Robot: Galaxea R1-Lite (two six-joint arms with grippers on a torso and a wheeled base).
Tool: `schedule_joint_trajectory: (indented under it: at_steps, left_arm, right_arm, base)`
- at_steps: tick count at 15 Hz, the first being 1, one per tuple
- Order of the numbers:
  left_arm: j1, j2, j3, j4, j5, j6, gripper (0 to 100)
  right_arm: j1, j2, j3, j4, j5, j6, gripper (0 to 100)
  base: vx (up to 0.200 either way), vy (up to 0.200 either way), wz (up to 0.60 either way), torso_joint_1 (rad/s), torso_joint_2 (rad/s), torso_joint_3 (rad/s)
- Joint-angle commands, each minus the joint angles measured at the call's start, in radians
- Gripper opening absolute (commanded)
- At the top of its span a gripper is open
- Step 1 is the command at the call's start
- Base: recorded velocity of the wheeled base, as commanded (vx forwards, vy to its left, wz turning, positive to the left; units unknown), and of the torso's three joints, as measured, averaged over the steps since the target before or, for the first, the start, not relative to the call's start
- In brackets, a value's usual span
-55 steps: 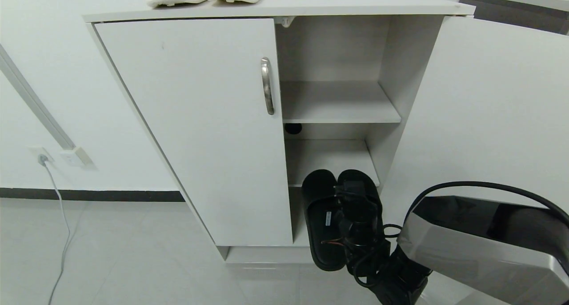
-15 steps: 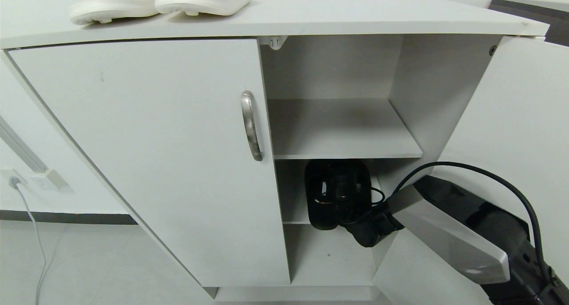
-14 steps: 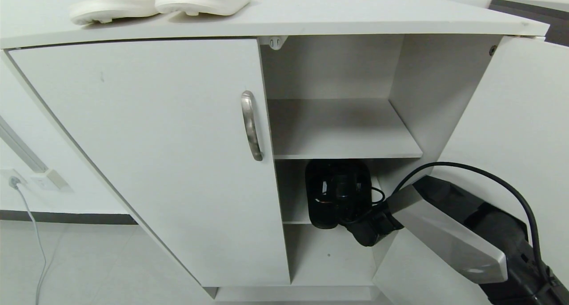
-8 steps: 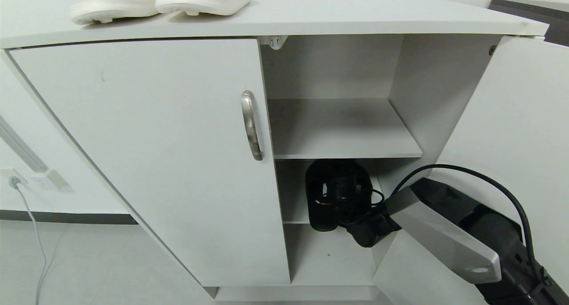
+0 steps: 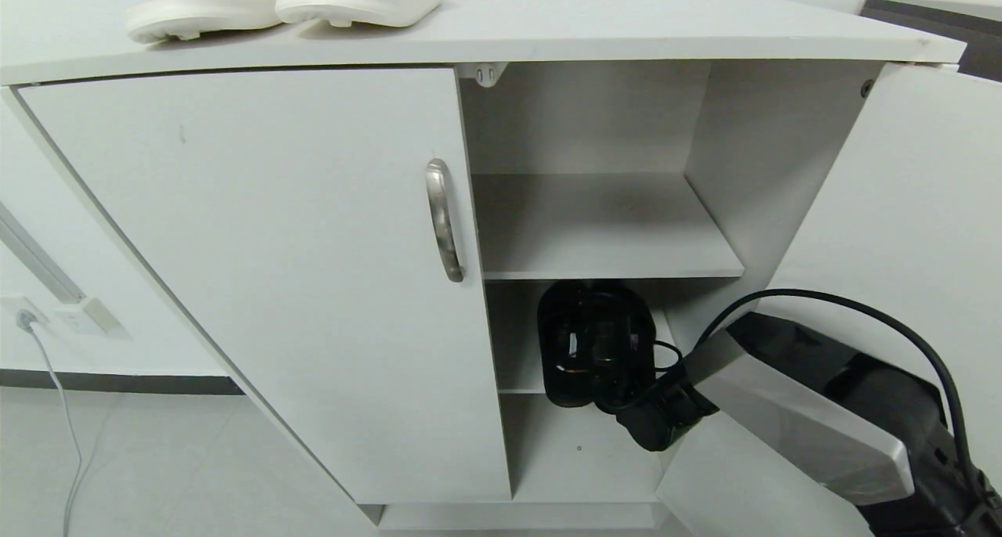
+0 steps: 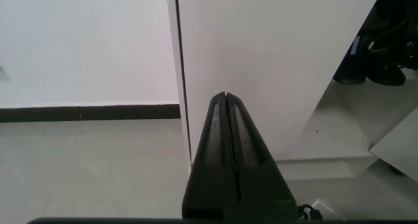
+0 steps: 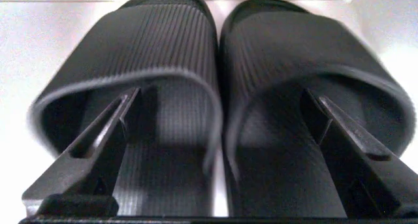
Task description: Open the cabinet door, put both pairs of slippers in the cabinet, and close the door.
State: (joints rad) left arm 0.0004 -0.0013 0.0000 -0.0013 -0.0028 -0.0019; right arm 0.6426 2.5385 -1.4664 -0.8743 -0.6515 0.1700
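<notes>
Black slippers (image 5: pixel 575 349) on the second shelf (image 5: pixel 517 376) in the cabinet (image 5: pixel 626 28), my right fingers (image 7: pixel 98 152) apart under their straps, cream slippers (image 5: pixel 352 5) on top, my left fingers (image 6: pixel 225 139) together.

I could not see the backs of the cream slippers (image 5: pixel 352 5) past the head view's top edge. The shelf (image 5: pixel 603 224) hid the black slippers' (image 5: pixel 564 365) toes from the head view. The right wrist view cut off what were probably their heels.

black slippers (image 7: pixel 176 54), fingers (image 7: pixel 98 145) spread under straps
</notes>
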Motion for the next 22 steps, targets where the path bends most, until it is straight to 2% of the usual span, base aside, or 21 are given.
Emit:
schedule_joint_trajectory:
  at_steps: [1,5,8,10,12,17,18,22]
  left_arm:
    - [0.001,0.001,0.0,0.0,0.0,-0.001,0]
    - [0.001,0.001,0.0,0.0,0.0,0.0,0]
    - [0.001,0.001,0.0,0.0,-0.002,0.0,0]
    - [0.001,0.001,0.0,0.0,-0.002,0.002,0]
    - [0.001,0.001,0.0,0.0,-0.002,0.002,0]
    - [0.001,0.001,0.0,0.0,-0.002,0.0,0]
    - [0.001,0.001,0.0,0.0,-0.002,0.0,0]
    - [0.001,0.001,0.0,0.0,-0.002,0.0,0]
  right_arm:
    - [0.029,-0.126,0.159,-0.061,-0.004,-0.001,100]
    - [0.092,-0.28,0.472,-0.216,-0.007,0.003,100]
    - [0.164,-0.406,0.761,-0.396,-0.007,0.0,100]
    - [0.218,-0.498,0.888,-0.442,-0.007,-0.003,100]
    - [0.25,-0.537,0.919,-0.439,-0.005,-0.003,100]
    - [0.239,-0.529,0.911,-0.437,0.004,-0.035,100]
    - [0.223,-0.527,0.916,-0.437,0.007,-0.09,100]
    - [0.212,-0.529,0.925,-0.445,0.035,-0.09,100]
  base:
    - [0.0,0.0,0.0,0.0,0.0,0.0]
    - [0.0,0.0,0.0,0.0,0.0,0.0]
    - [0.0,0.0,0.0,0.0,0.0,0.0]
    - [0.0,0.0,0.0,0.0,0.0,0.0]
    - [0.0,0.0,0.0,0.0,0.0,0.0]
    - [0.0,0.0,0.0,0.0,0.0,0.0]
    - [-0.2,0.0,0.0,0.002,0.0,0.007]
    - [-0.2,0.0,0.0,0.0,0.0,0.0]
